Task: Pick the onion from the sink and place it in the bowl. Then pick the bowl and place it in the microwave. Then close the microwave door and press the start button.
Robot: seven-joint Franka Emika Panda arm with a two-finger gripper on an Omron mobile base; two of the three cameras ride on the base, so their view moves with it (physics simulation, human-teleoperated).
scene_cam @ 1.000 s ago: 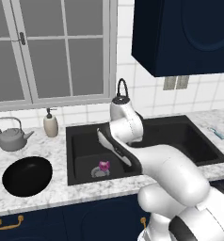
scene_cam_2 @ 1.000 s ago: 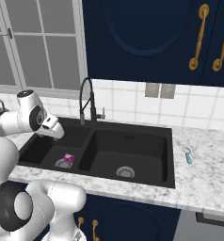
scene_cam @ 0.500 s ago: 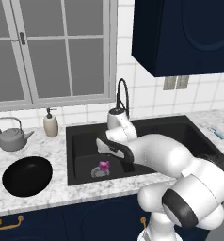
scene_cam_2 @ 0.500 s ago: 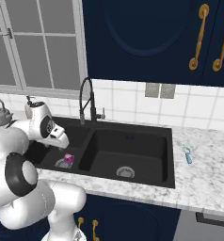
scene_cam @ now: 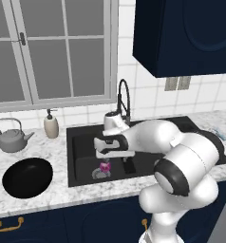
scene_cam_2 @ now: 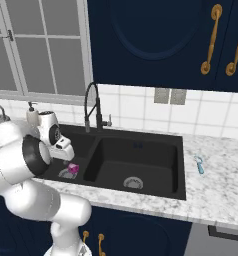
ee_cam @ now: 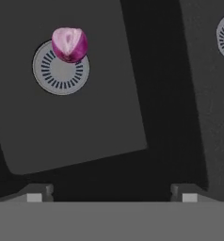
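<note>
Your pincer point(ee_cam: 111, 192) hangs over the sink point(scene_cam: 81, 135) with its jaws spread wide and nothing between them. In the hand view the onion point(ee_cam: 69, 44) sits ahead of the tips and off to one side, resting on the edge of the round drain point(ee_cam: 60, 68) in one basin; the pincer itself points at the bare floor of the same basin. The bowl point(scene_cam: 27, 177) waits on the counter, well apart from the pincer, beyond the sink's rim on the kettle point(scene_cam: 11, 138) side.

If you drop straight down from here, I judge the tips would meet bare basin floor, not the onion. Shift across first. The onion is round and perched on the drain rim, so a glancing finger could roll it away, and a descent close to the basin wall risks a scrape.

In the base views the pincer is visible, but its height above the basin floor is hard to judge. The faucet's point(scene_cam_2: 92, 106) clearance from the arm is also unclear.
</note>
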